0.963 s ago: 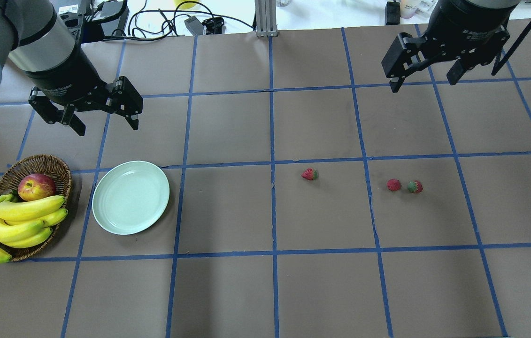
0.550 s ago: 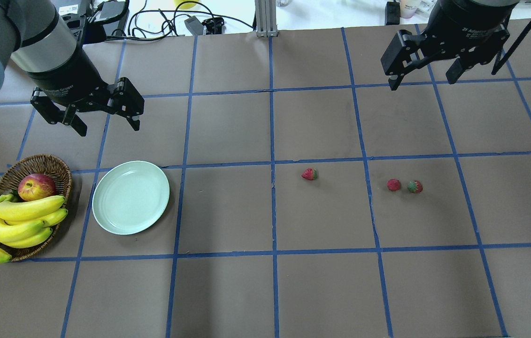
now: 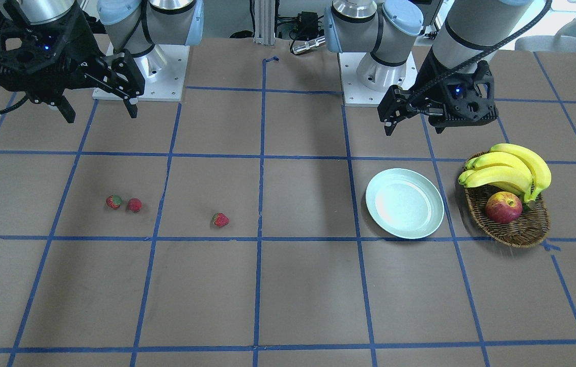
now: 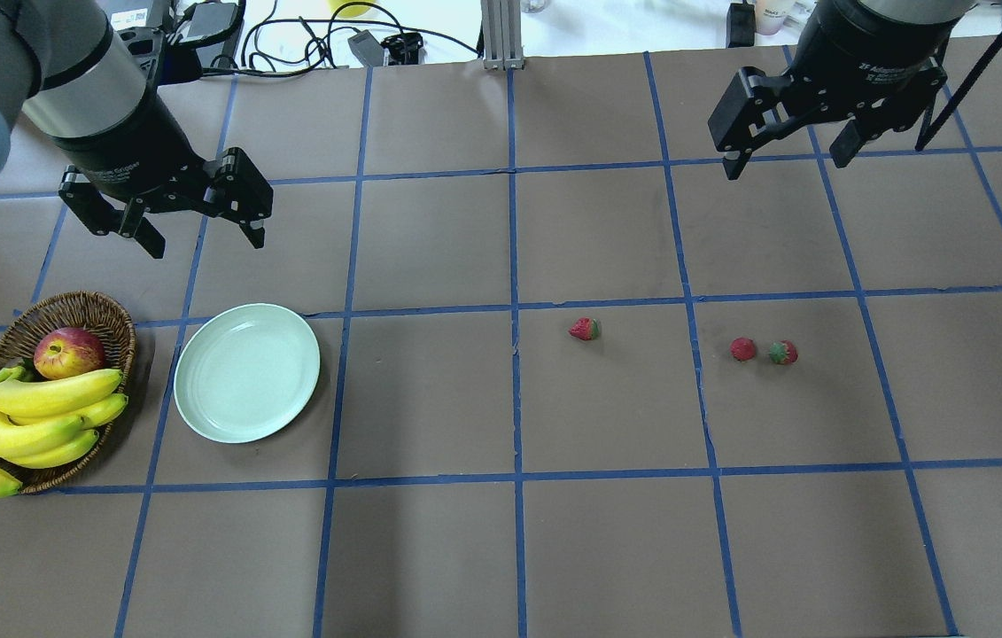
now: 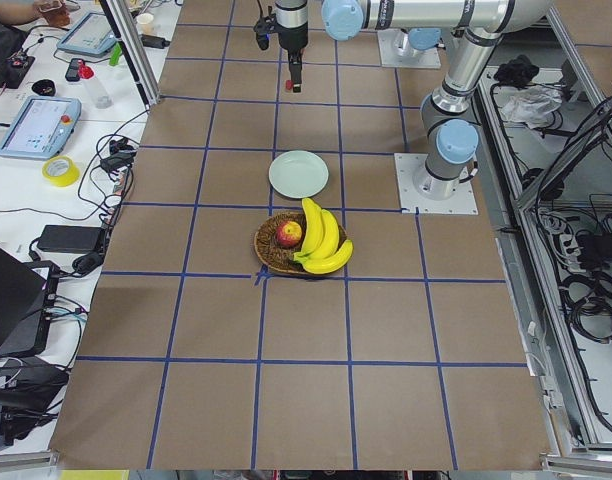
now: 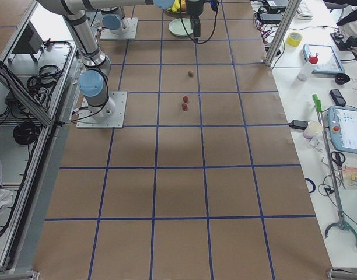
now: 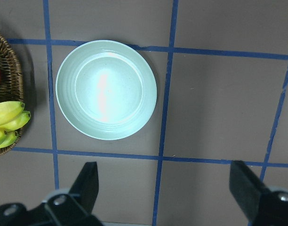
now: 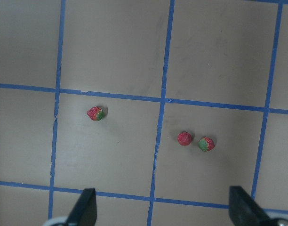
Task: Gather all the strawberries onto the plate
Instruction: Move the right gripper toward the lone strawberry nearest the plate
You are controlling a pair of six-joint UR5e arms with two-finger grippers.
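Three strawberries lie on the brown table: one [image 4: 584, 329] near the middle, two [image 4: 742, 348] [image 4: 782, 353] side by side to its right. They also show in the right wrist view [image 8: 95, 113] [image 8: 184, 138] [image 8: 206, 143] and the front view [image 3: 220, 219] [image 3: 134, 205] [image 3: 113, 202]. The mint-green plate [image 4: 246, 384] sits empty at the left, also in the left wrist view [image 7: 106, 89]. My left gripper [image 4: 202, 233] is open, high above the table behind the plate. My right gripper [image 4: 788, 162] is open, high above the far right, behind the two strawberries.
A wicker basket [image 4: 97, 312] with bananas [image 4: 31, 421] and an apple [image 4: 68, 352] stands left of the plate. Blue tape lines grid the table. Cables and boxes lie beyond the far edge.
My right gripper has shifted slightly left and toward the near edge. My left gripper has barely moved. The strawberries and plate have not moved.
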